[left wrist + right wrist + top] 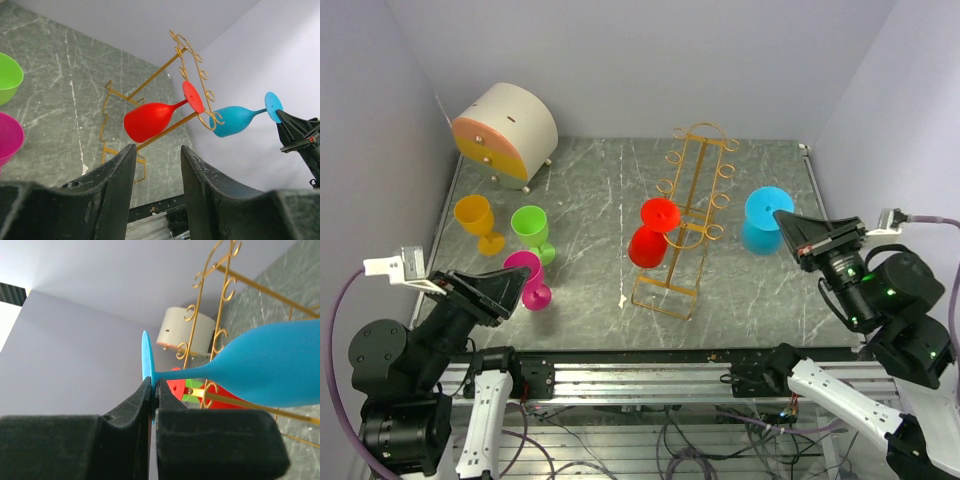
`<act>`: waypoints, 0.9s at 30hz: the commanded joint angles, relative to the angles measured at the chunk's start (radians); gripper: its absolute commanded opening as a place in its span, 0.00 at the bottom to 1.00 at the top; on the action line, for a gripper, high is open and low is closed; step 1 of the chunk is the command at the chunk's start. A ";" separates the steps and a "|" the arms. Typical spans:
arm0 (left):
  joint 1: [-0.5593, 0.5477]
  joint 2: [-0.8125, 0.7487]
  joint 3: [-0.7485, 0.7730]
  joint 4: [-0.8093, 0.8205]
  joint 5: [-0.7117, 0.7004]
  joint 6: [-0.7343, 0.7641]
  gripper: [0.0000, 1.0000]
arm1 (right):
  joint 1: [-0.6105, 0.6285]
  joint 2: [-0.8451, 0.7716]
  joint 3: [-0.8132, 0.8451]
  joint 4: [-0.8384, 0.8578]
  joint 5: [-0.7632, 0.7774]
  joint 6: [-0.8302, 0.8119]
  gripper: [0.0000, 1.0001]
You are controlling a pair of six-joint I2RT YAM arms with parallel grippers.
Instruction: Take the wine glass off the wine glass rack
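The golden wire wine glass rack (685, 225) stands mid-table. A red wine glass (650, 235) hangs from its left side, bowl down. A blue wine glass (765, 220) hangs in the air to the right of the rack, and my right gripper (790, 225) is shut on its foot disc. In the right wrist view the fingers pinch that disc (146, 360) edge-on at the right gripper (154, 385), with the blue bowl (270, 370) pointing down at the table. My left gripper (157, 147) is open and empty, high at the near left beside a magenta glass (530, 280).
An orange glass (477, 222) and a green glass (532, 232) stand upright at the left. A cream drum-shaped box (505, 133) sits at the back left. Walls close in the table on the left, back and right. A metal rail (640, 375) runs along the near edge.
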 commanded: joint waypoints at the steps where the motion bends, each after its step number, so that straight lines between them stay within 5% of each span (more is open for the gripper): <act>1: -0.005 0.047 0.032 0.066 0.084 -0.053 0.52 | -0.001 0.042 0.098 -0.030 0.068 -0.173 0.00; 6: -0.004 0.065 0.015 0.182 0.171 -0.152 0.52 | 0.000 0.059 0.119 0.211 -0.114 -0.338 0.00; 13: -0.004 0.076 -0.047 0.515 0.275 -0.391 0.52 | -0.001 0.242 0.159 0.612 -0.709 -0.350 0.00; 19: -0.005 0.116 -0.048 0.758 0.321 -0.532 0.50 | 0.000 0.405 0.097 1.188 -1.206 -0.035 0.00; 27: -0.004 0.144 -0.025 0.821 0.325 -0.531 0.49 | 0.001 0.570 0.038 1.969 -1.351 0.503 0.00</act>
